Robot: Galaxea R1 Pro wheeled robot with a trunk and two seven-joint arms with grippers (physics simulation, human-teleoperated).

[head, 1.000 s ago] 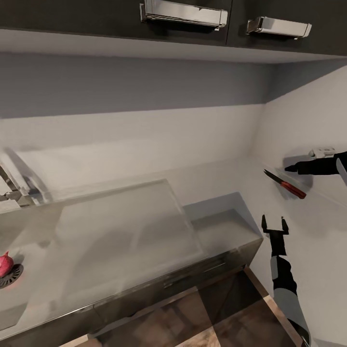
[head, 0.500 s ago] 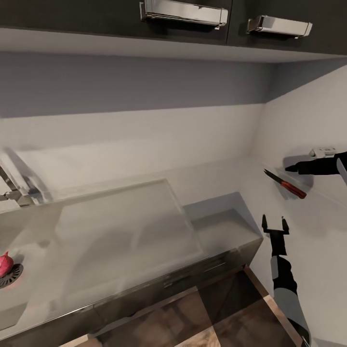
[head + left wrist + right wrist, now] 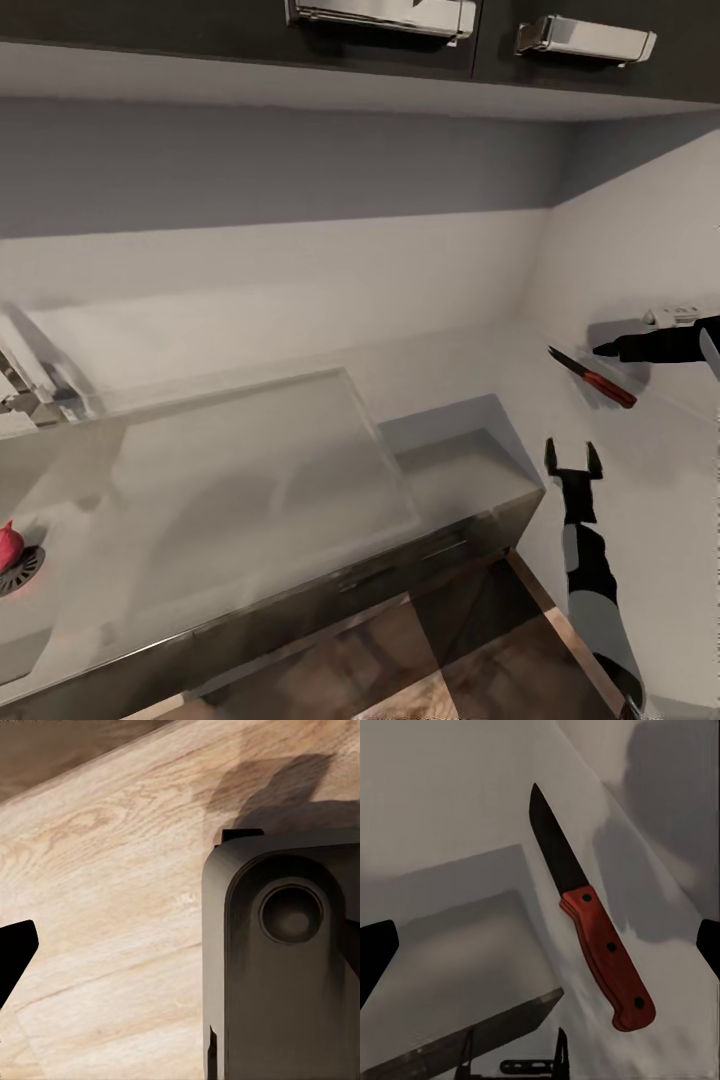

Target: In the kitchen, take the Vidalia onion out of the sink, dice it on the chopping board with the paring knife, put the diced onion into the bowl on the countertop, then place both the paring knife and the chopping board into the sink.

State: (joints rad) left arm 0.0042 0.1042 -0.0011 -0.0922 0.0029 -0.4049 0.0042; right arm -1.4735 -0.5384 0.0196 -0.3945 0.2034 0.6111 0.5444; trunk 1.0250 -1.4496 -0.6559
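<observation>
Overall, the countertop (image 3: 250,480) is spanning the head view from the left edge to its squared end, with the sink (image 3: 70,600) sitting at the far left. The Vidalia onion (image 3: 8,548) is lying in the basin, touching the round drain (image 3: 22,572), so it is not yet taken out. Past the countertop's end, the right gripper (image 3: 541,949) is hovering over the paring knife (image 3: 592,377) with its jaws spread wide, gripping nothing. The knife is lying free against a pale surface near the side wall, and what bears it cannot be told. The left gripper (image 3: 572,460) is standing beside the cabinet corner, near the knife but apart from it, with its two fingers likewise parted and empty. As a judgement, fetching the knife is the step in hand. The next move is calling for the right jaws to descend across the red handle, clear of the blade, and to close there. The right wrist view is giving what the head view is not: the handle's three rivets, the dark blade's outline and both black fingertips (image 3: 375,960) flanking the knife. The head view alone is placing the onion and the sink. The left wrist view is facing a wooden floor (image 3: 112,907) and a dark grey housing (image 3: 285,967).
</observation>
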